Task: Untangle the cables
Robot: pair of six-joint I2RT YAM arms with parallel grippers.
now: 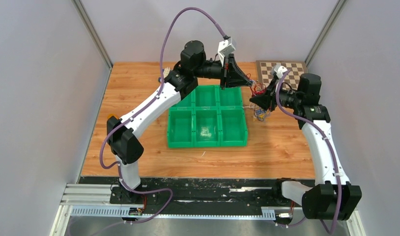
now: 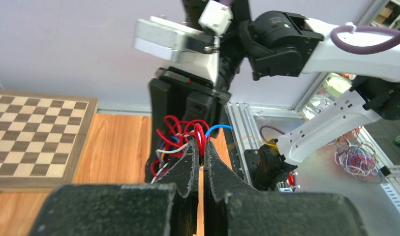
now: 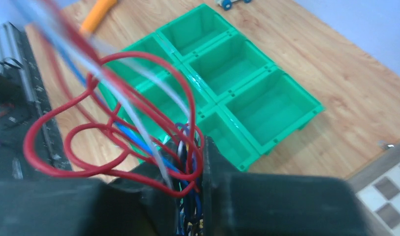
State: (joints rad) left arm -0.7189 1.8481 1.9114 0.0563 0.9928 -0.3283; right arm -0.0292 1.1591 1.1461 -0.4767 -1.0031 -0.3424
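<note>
The left gripper [image 2: 200, 147] pinches a red loop of the thin red, blue and white cables [image 2: 174, 129], which are strung across to the right gripper [image 3: 194, 145]. Strands fill that gripper's narrow jaw gap, but I cannot tell whether it clamps them. A green six-compartment plastic bin [image 1: 207, 142] sits just beside both jaws, and a wooden chessboard [image 1: 296, 69] lies beyond them.

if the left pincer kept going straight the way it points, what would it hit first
The cables bunched right at its tips; the left pincer is shut on a red loop of them. Close behind, it seems, sits the right pincer.

pale grey walls [image 1: 35, 98], wooden table [image 1: 134, 83], metal corner posts [image 1: 92, 32]
</note>
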